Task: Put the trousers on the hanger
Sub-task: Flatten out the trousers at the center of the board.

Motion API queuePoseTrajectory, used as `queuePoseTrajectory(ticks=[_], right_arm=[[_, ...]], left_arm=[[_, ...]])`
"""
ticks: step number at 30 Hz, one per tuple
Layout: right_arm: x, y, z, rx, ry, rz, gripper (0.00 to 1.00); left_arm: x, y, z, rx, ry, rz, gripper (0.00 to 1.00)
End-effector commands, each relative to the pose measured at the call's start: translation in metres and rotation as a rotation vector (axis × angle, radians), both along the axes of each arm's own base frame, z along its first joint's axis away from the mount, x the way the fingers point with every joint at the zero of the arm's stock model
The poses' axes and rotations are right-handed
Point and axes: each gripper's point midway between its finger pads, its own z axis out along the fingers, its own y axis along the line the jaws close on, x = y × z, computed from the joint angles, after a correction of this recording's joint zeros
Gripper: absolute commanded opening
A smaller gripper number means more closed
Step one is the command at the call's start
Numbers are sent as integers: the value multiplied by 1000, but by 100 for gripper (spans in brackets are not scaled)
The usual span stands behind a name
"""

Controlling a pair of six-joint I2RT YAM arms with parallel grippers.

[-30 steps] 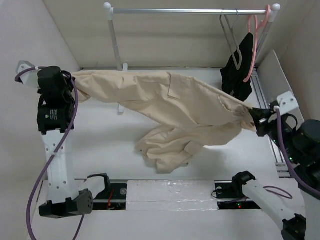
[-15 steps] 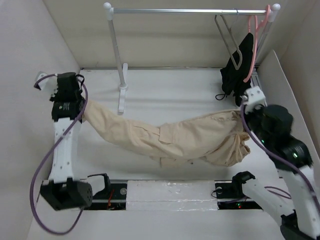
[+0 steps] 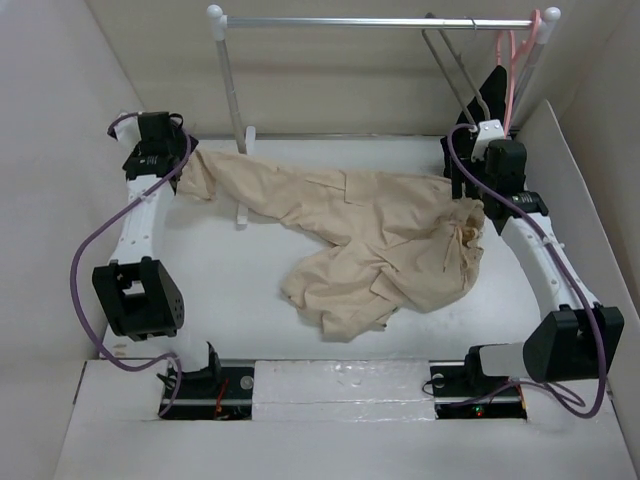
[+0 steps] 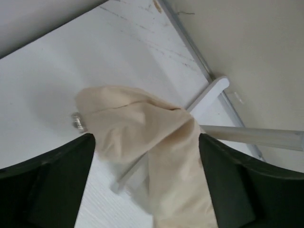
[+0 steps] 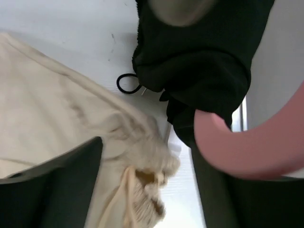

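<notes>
Trousers (image 3: 370, 235) are seen crumpled on the bench (image 3: 230, 300).
The left end effector (image 4: 145, 142) is spread apart at the trousers' leg end, the right end effector (image 5: 145, 147) spread apart at their waistband.

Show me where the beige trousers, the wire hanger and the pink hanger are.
trousers (image 3: 385, 240): top view, middle of the crumpled cloth.
wire hanger (image 3: 446, 72): top view, its sloping arm.
pink hanger (image 5: 256, 152): right wrist view, curved arm.

Trousers (image 3: 370, 235) cover middle of table (image 3: 230, 290); near-left part bare. Rack post (image 3: 232, 90) blocks far left; black garment (image 5: 199, 52), pink hanger (image 5: 247, 152) crowd far right.
</notes>
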Motion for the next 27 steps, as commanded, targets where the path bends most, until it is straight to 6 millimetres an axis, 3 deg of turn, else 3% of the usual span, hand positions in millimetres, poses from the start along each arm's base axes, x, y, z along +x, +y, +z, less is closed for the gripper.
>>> queuePoseTrajectory(ticks=[1, 2, 3, 4, 5, 6, 7, 8, 9, 10, 11, 12, 14, 17, 19, 20, 22, 23, 24, 25, 27], right_arm=[[15, 12, 28, 78, -75, 55, 84], [11, 14, 27, 82, -63, 68, 88], [5, 21, 23, 92, -47, 95, 92], [-9, 27, 34, 105, -75, 103, 94], [-20, 39, 24, 132, -55, 156, 94], [-32, 58, 24, 152, -59, 220, 92], [-51, 66, 35, 168, -88, 249, 86], [-63, 75, 30, 175, -79, 281, 75], [-79, 86, 11, 189, -37, 329, 42], [-101, 102, 8, 198, -29, 392, 22], [-114, 111, -1, 204, -8, 432, 8], [-130, 120, -26, 215, 52, 484, 0], [-163, 140, -38, 237, 84, 577, 0], [-196, 158, -59, 261, 157, 651, 1], [-206, 160, -63, 257, 167, 653, 8], [-212, 167, -67, 244, 181, 677, 17], [-212, 170, -69, 240, 190, 686, 22], [-215, 174, -71, 240, 203, 707, 34], [-214, 177, -76, 231, 222, 717, 38], [-218, 185, -77, 232, 241, 752, 52], [-218, 184, -81, 227, 256, 746, 57]], left_arm=[[-25, 8, -36, -21, 144, -13, 91], [-45, 6, -66, -18, 228, -26, 93], [-56, -4, -76, -19, 240, -49, 92], [-68, -22, -64, -13, 195, -95, 89], [-92, -36, -91, -27, 245, -133, 82], [-102, -51, -96, -40, 233, -171, 80], [-116, -86, -78, -55, 164, -271, 75], [-138, -105, -103, -75, 205, -324, 62], [-152, -124, -109, -114, 214, -357, 59], [-171, -156, -106, -129, 203, -446, 57], [-191, -169, -124, -147, 250, -484, 52], [-208, -182, -136, -164, 296, -519, 51], [-242, -220, -147, -205, 341, -609, 47], [-279, -241, -157, -233, 420, -627, 46], [-308, -257, -165, -221, 482, -690, 47], [-331, -268, -181, -236, 554, -716, 50], [-337, -270, -190, -240, 584, -721, 56], [-338, -273, -201, -249, 594, -728, 59], [-341, -275, -211, -239, 631, -735, 62], [-327, -279, -212, -199, 605, -725, 64], [-321, -278, -219, -171, 620, -702, 65]])
